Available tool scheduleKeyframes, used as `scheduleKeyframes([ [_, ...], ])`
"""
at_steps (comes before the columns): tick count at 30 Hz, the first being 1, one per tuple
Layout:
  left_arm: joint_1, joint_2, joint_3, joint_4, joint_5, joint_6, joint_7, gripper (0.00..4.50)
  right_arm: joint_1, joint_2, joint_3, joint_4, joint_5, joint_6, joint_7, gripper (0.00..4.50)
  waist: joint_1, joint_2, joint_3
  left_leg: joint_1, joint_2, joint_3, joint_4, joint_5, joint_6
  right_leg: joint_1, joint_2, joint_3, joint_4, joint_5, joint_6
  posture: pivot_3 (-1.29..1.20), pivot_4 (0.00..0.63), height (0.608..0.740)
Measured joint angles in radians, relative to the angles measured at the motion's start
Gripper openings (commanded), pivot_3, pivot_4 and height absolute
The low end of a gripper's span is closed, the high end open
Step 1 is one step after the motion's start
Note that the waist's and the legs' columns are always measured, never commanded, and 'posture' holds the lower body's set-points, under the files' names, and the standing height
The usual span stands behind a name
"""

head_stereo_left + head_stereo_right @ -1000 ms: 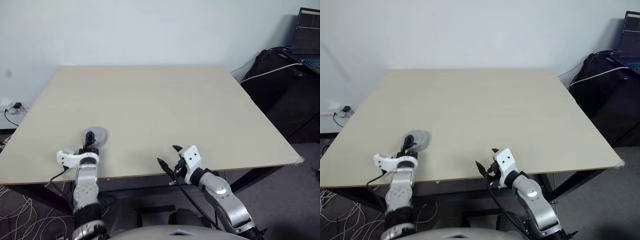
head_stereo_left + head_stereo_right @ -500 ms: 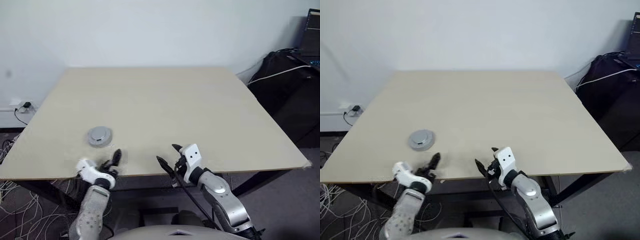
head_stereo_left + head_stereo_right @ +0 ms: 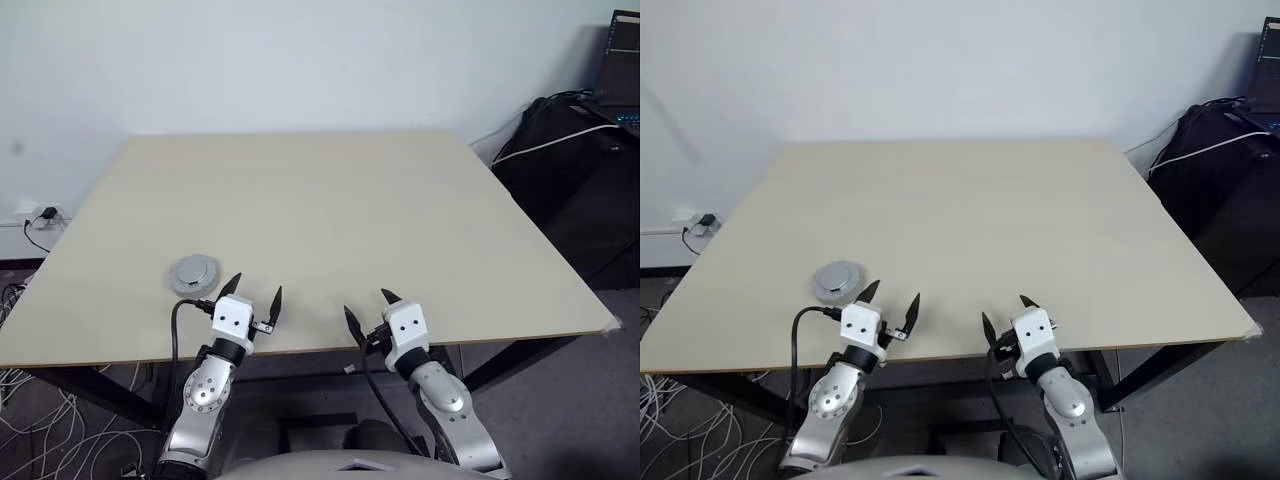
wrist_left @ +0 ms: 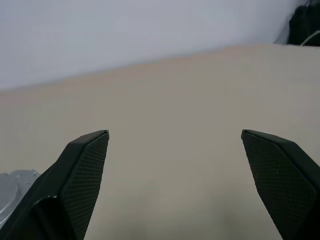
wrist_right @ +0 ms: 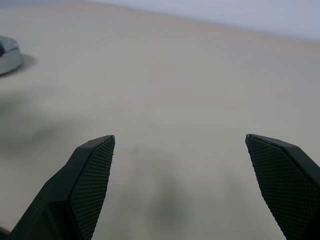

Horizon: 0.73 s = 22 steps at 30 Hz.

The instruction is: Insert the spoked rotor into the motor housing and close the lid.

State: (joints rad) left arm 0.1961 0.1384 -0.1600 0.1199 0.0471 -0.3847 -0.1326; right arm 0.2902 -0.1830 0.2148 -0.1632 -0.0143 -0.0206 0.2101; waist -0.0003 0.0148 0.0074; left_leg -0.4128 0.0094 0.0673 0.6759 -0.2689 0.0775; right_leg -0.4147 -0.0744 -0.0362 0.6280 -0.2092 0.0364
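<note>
Beige table (image 3: 330,210), black bags (image 3: 560,160) beside

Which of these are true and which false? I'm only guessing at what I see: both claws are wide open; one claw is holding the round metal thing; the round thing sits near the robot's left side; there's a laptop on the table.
1. Both claws are wide open. True: the left gripper and the right gripper both have their fingers spread, with nothing between them.
2. One claw holds the round metal thing. False: the silvery round assembly lies on the table, apart from both grippers.
3. The round thing sits toward the robot's left. True: it is near the table's front edge, beside the left gripper.
4. A laptop is on the table. False: the laptop stands off to the right, beyond the table.
</note>
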Motion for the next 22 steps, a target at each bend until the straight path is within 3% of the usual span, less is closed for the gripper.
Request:
scheduleKeyframes([
  [22,0.006,-0.037,0.014,0.023,-0.012,-0.007,-0.023,4.48,-0.001,0.018,-0.001,0.022,-0.018,-0.001,0.003,4.5,0.005,0.0,0.0,0.0,0.0,0.0,0.001,0.0,0.0,0.001,-0.001,-0.002,0.0,-0.002,0.003,0.0,0.0,0.74],
])
